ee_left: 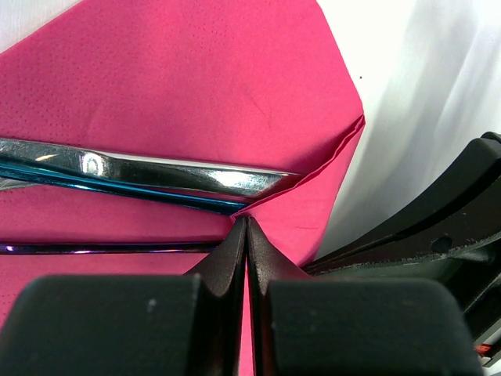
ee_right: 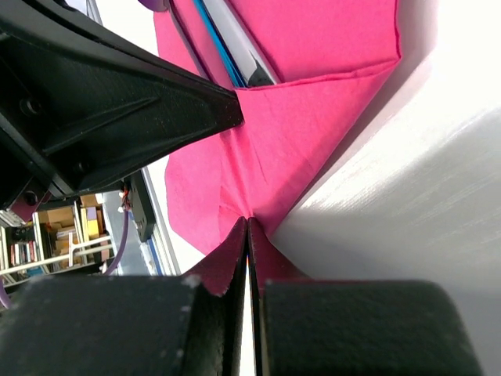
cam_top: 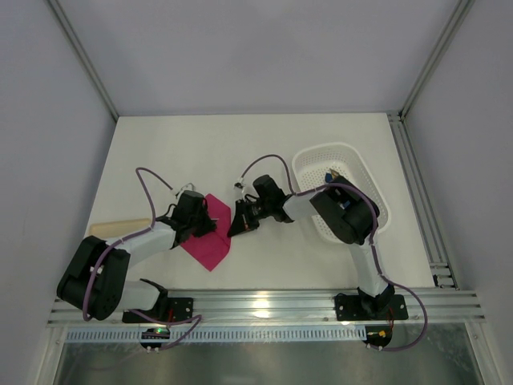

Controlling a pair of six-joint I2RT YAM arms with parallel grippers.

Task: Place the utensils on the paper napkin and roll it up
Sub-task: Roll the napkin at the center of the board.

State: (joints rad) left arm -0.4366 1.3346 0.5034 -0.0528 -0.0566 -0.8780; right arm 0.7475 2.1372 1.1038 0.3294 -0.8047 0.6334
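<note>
- We think the thin paper napkin [cam_top: 210, 245] could tear. Both grippers pinch it close together, so a pull in different directions would strain the short span between them.
- The utensils [ee_left: 156, 168] lie loose across the sheet under a folded-over flap. We judge that lifting or tilting the edge too steeply could slide them out of the open far end before the roll closes.
- The two sets of fingers sit just beside each other, so a rolling motion could knock one gripper into the other or into the glossy handles.
- A roll started from a corner may go crooked and leave the handles poking out.
- The left gripper [ee_left: 246, 227] has its jaws pressed fully together. The tips meet on the folded edge of the napkin, right where the flap crosses the ends of the utensils, so it appears to pinch the paper.
- The right gripper [ee_right: 248, 227] is likewise closed tight. Its tips meet on the napkin's edge, where creases fan out from the pinch, nearer than the left gripper's hold.
- The napkin lies on the table [cam_top: 240, 144], left of centre towards the near side. It is between the two grippers and well left of the white basket [cam_top: 309, 160].
</note>
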